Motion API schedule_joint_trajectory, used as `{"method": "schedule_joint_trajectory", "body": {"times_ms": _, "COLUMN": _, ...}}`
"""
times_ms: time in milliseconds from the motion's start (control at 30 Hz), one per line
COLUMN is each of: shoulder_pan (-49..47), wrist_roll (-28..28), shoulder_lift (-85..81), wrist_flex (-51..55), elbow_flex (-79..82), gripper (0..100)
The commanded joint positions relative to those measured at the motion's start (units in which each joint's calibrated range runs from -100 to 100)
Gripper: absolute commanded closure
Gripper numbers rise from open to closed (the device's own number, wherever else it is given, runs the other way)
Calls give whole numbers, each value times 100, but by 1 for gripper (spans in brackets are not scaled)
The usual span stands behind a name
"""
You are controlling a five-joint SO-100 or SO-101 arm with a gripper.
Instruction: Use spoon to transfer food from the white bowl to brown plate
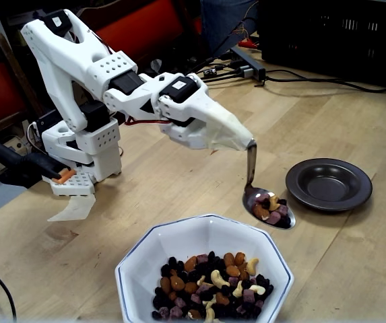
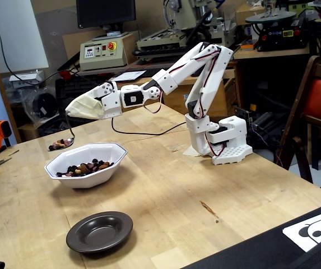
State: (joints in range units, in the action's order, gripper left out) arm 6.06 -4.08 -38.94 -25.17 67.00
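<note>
The claw (image 1: 250, 143) (image 2: 68, 115) (wrapped in beige tape) grips the spoon (image 1: 267, 205) (image 2: 62, 143) by its handle; the spoon hangs below it, loaded with food (image 1: 272, 208), in the air between the bowl (image 1: 139, 259) (image 2: 84, 174) and the plate (image 1: 329, 184) (image 2: 99, 231). Bare surface (image 1: 179, 192) separates the two dishes. One spoon, one bowl half full of more nuts and fruit, one empty plate.

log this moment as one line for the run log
phase: carry | gripper: taped over, holds spoon | load: food in spoon | spoon: in air between white bowl and brown plate | plate: empty
</note>
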Motion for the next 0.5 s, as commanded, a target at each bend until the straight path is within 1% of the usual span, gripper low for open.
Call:
{"method": "schedule_joint_trajectory", "body": {"times_ms": 0, "shoulder_pan": -243, "wrist_roll": 39, "shoulder_lift": -269, "wrist_flex": 3, "elbow_flex": -382, "gripper": 97}}
{"method": "schedule_joint_trajectory", "body": {"times_ms": 67, "shoulder_pan": -391, "wrist_roll": 112, "shoulder_lift": -269, "wrist_flex": 3, "elbow_flex": -382, "gripper": 97}}
{"method": "schedule_joint_trajectory", "body": {"times_ms": 300, "shoulder_pan": -1028, "wrist_roll": 654, "shoulder_lift": -269, "wrist_flex": 3, "elbow_flex": -382, "gripper": 97}}
{"method": "schedule_joint_trajectory", "body": {"times_ms": 467, "shoulder_pan": -1421, "wrist_roll": 669, "shoulder_lift": -269, "wrist_flex": 3, "elbow_flex": -382, "gripper": 97}}
